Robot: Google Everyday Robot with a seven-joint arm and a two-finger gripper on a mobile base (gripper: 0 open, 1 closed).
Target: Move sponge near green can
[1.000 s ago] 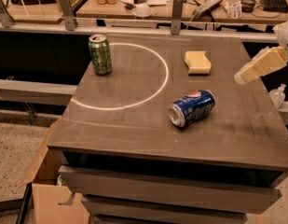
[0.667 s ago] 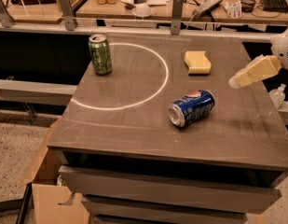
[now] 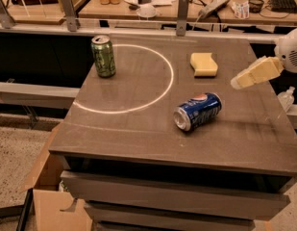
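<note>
The pale yellow sponge (image 3: 204, 64) lies flat on the dark table top (image 3: 138, 134), at the back right. The green can (image 3: 104, 56) stands upright at the back left, on the edge of a white circle drawn on the table. My gripper (image 3: 240, 81) reaches in from the right edge, above the table, to the right of the sponge and a little nearer the front. It holds nothing that I can see. A wide stretch of table lies between the sponge and the green can.
A blue Pepsi can (image 3: 198, 111) lies on its side in the middle right of the table, in front of the sponge. A cluttered wooden desk (image 3: 153, 4) runs behind a metal rail (image 3: 138, 30). A cardboard box (image 3: 52, 196) sits on the floor at lower left.
My gripper has moved left and a little down, in over the table's right edge and closer to the sponge. The sponge and both cans have not moved.
</note>
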